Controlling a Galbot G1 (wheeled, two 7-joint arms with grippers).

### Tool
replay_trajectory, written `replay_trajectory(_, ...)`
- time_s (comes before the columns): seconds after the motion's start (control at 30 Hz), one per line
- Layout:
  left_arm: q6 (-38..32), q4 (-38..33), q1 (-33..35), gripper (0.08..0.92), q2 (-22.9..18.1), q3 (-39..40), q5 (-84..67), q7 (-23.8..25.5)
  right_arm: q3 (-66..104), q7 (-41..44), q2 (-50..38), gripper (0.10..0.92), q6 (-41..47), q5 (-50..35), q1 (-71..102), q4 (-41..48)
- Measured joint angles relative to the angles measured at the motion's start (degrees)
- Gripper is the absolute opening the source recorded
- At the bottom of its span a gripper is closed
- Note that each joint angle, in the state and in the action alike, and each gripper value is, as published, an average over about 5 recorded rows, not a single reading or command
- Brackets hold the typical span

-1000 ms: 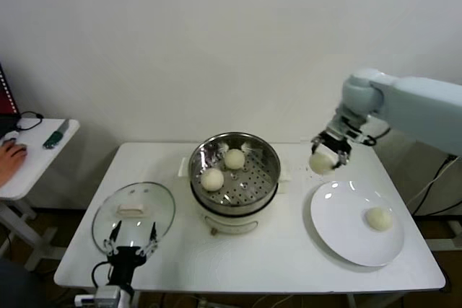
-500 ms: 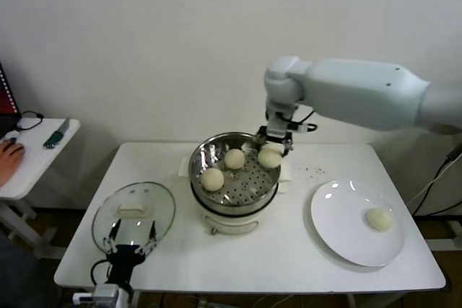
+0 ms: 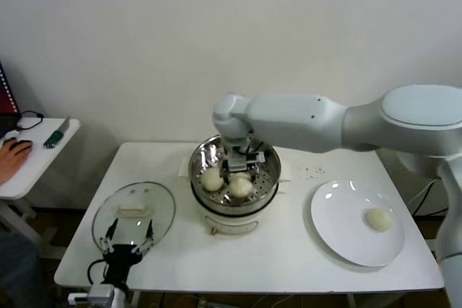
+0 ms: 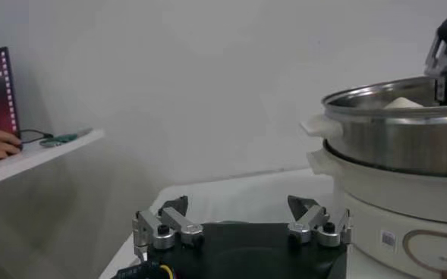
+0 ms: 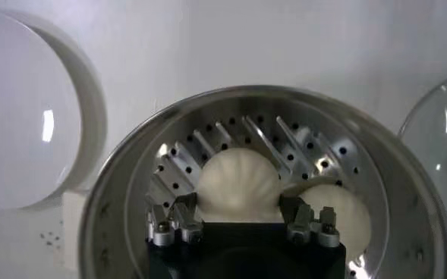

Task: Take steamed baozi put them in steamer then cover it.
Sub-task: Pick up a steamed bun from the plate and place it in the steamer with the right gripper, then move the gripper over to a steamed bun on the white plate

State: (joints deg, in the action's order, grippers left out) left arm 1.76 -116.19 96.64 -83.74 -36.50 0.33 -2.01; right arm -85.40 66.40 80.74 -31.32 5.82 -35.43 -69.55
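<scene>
The steamer [image 3: 198, 158] stands mid-table on its white pot base [image 3: 231, 221]. My right gripper [image 3: 241, 172] reaches down into it and is shut on a cream-white baozi [image 3: 240, 187], low over the perforated bottom. In the right wrist view the fingers [image 5: 187, 217] press this baozi [image 5: 240, 182] on both sides. A second baozi [image 3: 211, 178] lies beside it, toward the lid [image 5: 337, 208]. Another baozi [image 3: 379, 218] lies on the white plate [image 3: 346, 236]. The glass cover [image 3: 155, 203] lies flat at front left. My left gripper [image 3: 130, 238] is open at the cover's near edge.
A side table [image 3: 36, 153] with a person's hand [image 3: 14, 153] stands at far left. The steamer's steel wall [image 4: 390, 129] rises right of my left gripper [image 4: 238, 216]. The plate [image 5: 18, 114] and cover rim [image 5: 443, 129] flank the steamer [image 5: 121, 201].
My right arm has carried a baozi from above the plate leftward over the steamer and lowered it inside. The left arm and the cover have not moved.
</scene>
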Motion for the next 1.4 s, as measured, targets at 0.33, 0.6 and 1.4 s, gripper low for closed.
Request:
replay_trajectory(0.33,0.0,0.8,-0.4,0.823,-0.1,0.0,-0.3,0.0,-0.6,0.5,0.6,0.719,0.0,-0.5,0.6,-0.9)
replay_trajectory(0.6,0.0,1.2,-0.5,0.823,-0.1,0.0,-0.3,0.0,-0.6,0.7,0.1,0.798,0.2,-0.9,0.5,-1.2)
replay_trajectory(1.4,-0.4,1.8,-0.8,0.823,0.4,0.2,-0.3,0.0,-3.6,-4.8,-12.4,0.823,16.4,-15.4,-8.2,0.8)
